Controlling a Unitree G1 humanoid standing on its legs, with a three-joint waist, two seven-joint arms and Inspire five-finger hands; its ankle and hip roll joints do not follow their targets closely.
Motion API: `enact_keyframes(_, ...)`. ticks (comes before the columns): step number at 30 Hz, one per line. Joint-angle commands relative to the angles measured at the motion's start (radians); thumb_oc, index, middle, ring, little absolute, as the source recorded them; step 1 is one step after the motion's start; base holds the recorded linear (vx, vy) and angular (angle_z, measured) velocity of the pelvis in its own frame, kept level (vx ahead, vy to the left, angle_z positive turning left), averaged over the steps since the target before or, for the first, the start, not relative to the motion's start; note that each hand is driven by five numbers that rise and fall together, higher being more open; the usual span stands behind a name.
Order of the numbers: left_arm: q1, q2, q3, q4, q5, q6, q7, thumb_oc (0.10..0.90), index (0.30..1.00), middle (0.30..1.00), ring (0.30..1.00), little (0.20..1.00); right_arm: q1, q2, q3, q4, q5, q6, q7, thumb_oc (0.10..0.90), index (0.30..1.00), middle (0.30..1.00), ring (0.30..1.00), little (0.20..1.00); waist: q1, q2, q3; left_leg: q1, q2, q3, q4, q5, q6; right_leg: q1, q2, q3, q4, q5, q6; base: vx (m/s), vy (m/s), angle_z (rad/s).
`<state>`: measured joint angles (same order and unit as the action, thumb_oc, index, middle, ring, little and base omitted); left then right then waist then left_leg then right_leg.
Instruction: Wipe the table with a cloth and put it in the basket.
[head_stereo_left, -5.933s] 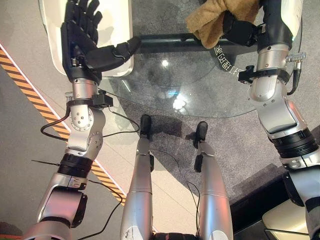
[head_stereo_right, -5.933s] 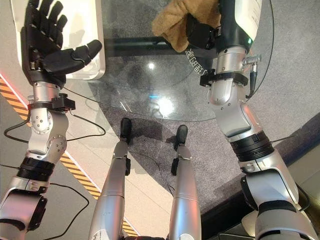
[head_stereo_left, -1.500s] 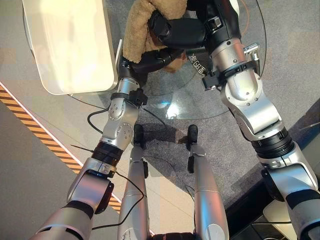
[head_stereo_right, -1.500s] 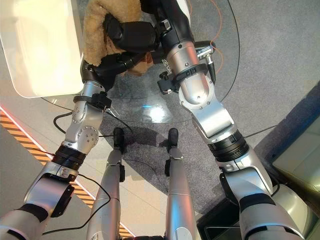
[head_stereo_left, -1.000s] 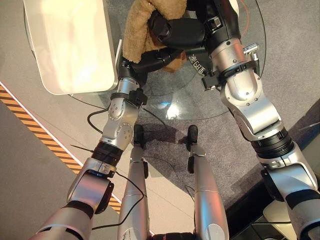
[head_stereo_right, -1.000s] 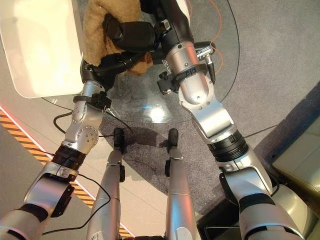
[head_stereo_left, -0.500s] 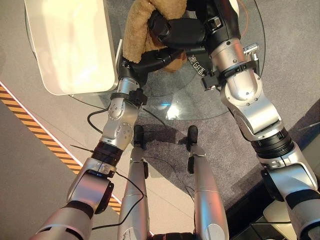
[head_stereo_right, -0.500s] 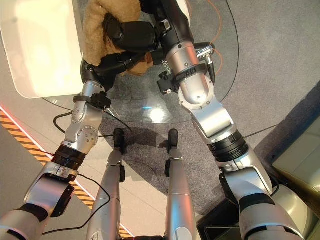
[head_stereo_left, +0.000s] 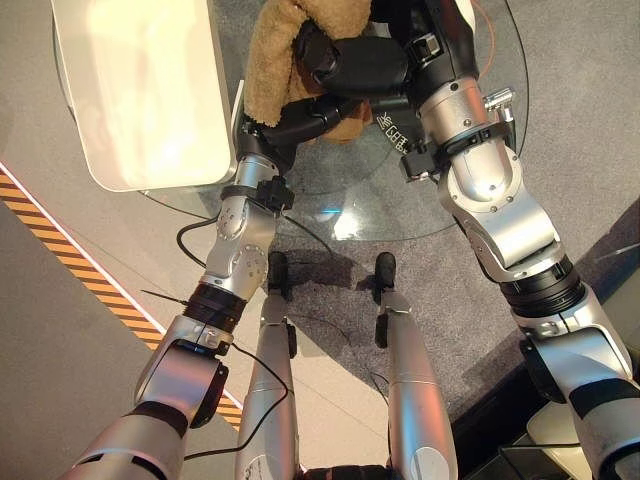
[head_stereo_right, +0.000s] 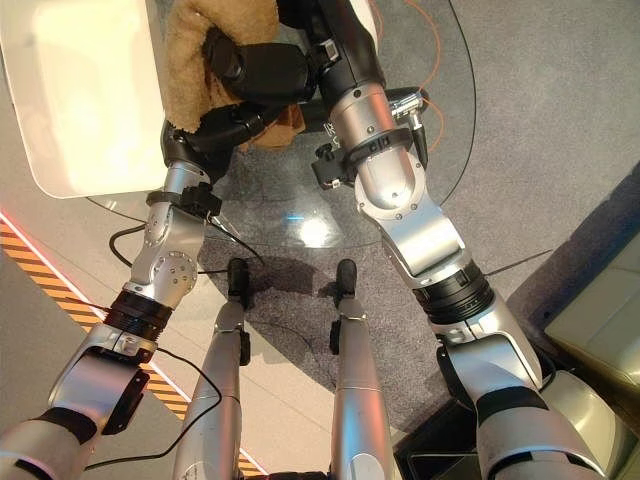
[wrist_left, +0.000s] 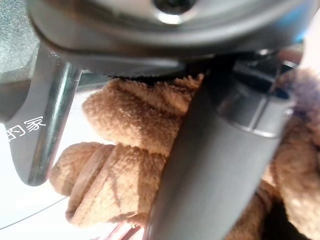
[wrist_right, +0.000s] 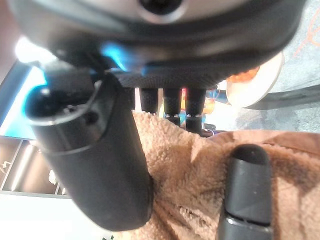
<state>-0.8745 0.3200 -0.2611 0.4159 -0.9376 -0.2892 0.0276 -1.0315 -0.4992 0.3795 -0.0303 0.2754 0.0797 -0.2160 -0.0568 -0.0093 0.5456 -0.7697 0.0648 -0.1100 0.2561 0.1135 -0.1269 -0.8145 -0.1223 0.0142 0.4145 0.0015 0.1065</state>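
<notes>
- The round glass table (head_stereo_left: 470, 190) carries no cloth on its surface; against the picture from nearly six seconds back, both arms have swung in to its left side, where the right hand alone once held the cloth at the far right and the left hand stood spread over the white bin.
- The white bin (head_stereo_left: 140, 90), probably standing in for the basket, sits on the left part of the table; the cloth is near its edge but not over it yet, so dropping it in looks like the step left.
- The tan fleecy cloth (head_stereo_left: 275, 50) hangs bunched above the table, held between both hands; over the last second and a half it has barely shifted.
- The right hand (head_stereo_left: 355, 65) has its fingers (wrist_right: 172, 102) and thumb curled round the cloth from above.
- The left hand (head_stereo_left: 305, 115) presses in from below, its thumb against the fleece; whether its fingers clasp the cloth I cannot tell.
</notes>
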Motion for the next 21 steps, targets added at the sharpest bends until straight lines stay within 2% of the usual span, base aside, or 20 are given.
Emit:
enact_keyframes(1,-0.13,-0.027,0.02,-0.122,-0.018,-0.065,-0.081,0.1,0.3,0.3,0.3,0.2,-0.123,0.064,-0.102,-0.19,0.027,-0.135,0.009,0.8,0.9,0.9,0.9,0.9,0.016,-0.041,-0.026,0.059,-0.075,0.097,-0.009,-0.061,0.096,0.097,0.105,-0.045,-0.103,-0.015,-0.049,0.0,0.0,0.0)
enact_keyframes(21,-0.133,-0.031,0.023,-0.116,-0.03,-0.071,-0.088,0.1,0.3,0.3,0.3,0.2,-0.124,0.068,-0.104,-0.185,0.028,-0.135,0.012,0.8,0.9,0.9,0.9,0.9,0.015,-0.045,-0.026,0.064,-0.074,0.098,-0.011,-0.061,0.096,0.102,0.106,-0.043,-0.107,-0.013,-0.049,0.0,0.0,0.0)
